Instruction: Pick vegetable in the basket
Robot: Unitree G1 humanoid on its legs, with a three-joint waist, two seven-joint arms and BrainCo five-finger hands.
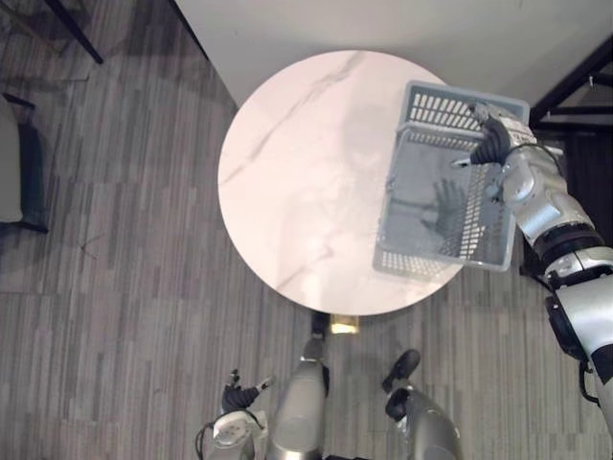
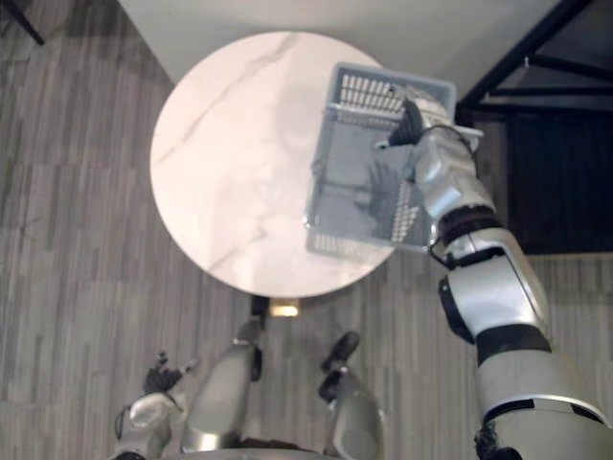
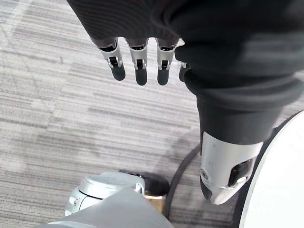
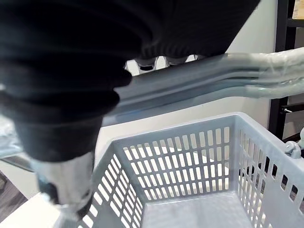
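Note:
A grey plastic basket (image 1: 450, 244) with slotted walls is at the right edge of the round white marble table (image 1: 297, 172), part of it jutting past the rim. Its floor is bare, with only the hand's shadow on it. My right hand (image 1: 493, 144) is above the basket's far end, fingers curled round the grey handle (image 4: 190, 83). The basket's end wall (image 4: 180, 171) lies just beyond that hand. My left hand (image 1: 239, 395) hangs low beside me over the floor, well short of the table, with its fingers (image 3: 137, 57) straight and holding nothing.
A black metal frame (image 1: 575, 86) stands close to the right of the basket. A dark seat (image 1: 19, 172) is at the far left on the grey plank floor. A white wall (image 1: 383, 24) runs behind the table.

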